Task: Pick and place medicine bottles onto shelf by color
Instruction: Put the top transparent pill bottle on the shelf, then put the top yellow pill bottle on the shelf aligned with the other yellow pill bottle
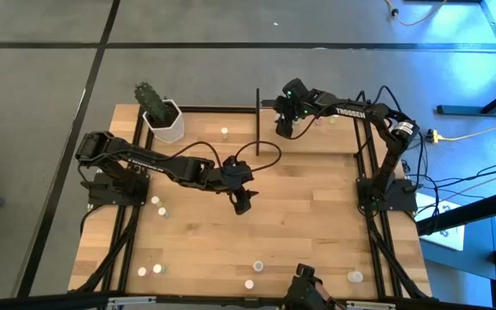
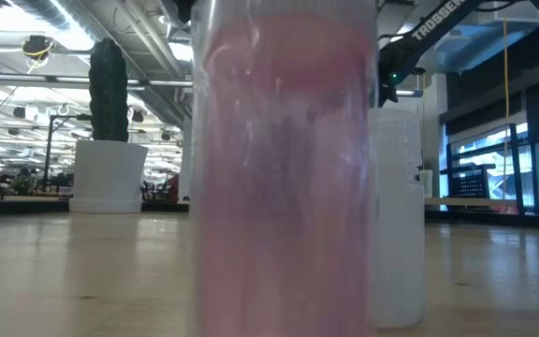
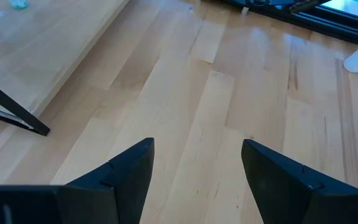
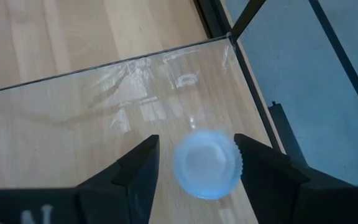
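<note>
Your right claw [image 4: 194,165] hangs over the shelf [image 4: 73,118] near its corner, fingers parted around an upright bottle [image 4: 207,163], cap up, not pinching. Your left claw [image 1: 243,204] hovers open mid-bench [image 1: 317,232].

Bluish-capped medicine bottle [image 4: 206,163] stands upright on the shelf [image 4: 73,118].
</note>
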Available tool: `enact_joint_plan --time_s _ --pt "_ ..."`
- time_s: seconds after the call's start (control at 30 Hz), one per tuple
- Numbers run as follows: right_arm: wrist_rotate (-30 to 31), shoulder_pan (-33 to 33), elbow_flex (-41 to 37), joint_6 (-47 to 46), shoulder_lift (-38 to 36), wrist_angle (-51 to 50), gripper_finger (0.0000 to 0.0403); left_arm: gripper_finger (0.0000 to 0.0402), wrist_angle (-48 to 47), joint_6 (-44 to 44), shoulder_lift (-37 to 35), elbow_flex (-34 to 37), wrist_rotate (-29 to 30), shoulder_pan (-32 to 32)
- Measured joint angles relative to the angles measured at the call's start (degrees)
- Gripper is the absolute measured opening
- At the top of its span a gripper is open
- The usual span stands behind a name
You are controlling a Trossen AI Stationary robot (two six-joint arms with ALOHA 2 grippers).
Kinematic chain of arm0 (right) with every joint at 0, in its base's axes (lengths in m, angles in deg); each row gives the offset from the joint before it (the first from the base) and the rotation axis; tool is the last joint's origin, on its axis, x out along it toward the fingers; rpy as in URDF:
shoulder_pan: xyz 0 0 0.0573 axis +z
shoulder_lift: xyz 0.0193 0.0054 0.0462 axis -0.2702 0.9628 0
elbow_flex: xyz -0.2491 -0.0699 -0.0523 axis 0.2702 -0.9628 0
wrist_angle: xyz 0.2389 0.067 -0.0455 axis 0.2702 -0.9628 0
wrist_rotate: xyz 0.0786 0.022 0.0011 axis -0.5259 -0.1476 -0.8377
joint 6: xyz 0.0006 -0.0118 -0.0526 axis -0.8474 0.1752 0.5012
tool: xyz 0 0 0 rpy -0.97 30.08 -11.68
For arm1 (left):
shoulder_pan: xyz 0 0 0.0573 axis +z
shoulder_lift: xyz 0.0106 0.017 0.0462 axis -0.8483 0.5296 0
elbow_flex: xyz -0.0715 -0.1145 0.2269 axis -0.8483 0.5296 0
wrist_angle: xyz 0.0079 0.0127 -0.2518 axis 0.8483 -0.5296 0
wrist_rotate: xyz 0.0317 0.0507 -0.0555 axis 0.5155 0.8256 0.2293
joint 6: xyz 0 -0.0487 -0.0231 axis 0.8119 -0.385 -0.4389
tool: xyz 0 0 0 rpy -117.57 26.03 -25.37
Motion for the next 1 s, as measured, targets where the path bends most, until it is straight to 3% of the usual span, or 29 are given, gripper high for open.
enact_joint_plan --time_s 0.3,0.73,1.0 --pt "0.7 0.0 1.66 -0.03 -0.11 -2.32 0.0209 0.0236 -0.02 0.0 0.0 0.0 0.0 0.0" --pt "1.01 0.15 16.43 -0.48 -0.38 -17.58 0.0209 0.0236 -0.02 -0.19 0.0 0.0 -0.02 -0.04" --pt "-0.02 3.09 19.34 1.79 -9.35 -24.44 0.0209 0.0236 -2.5 -4.28 0.0 0.0 0.89 -1.57"
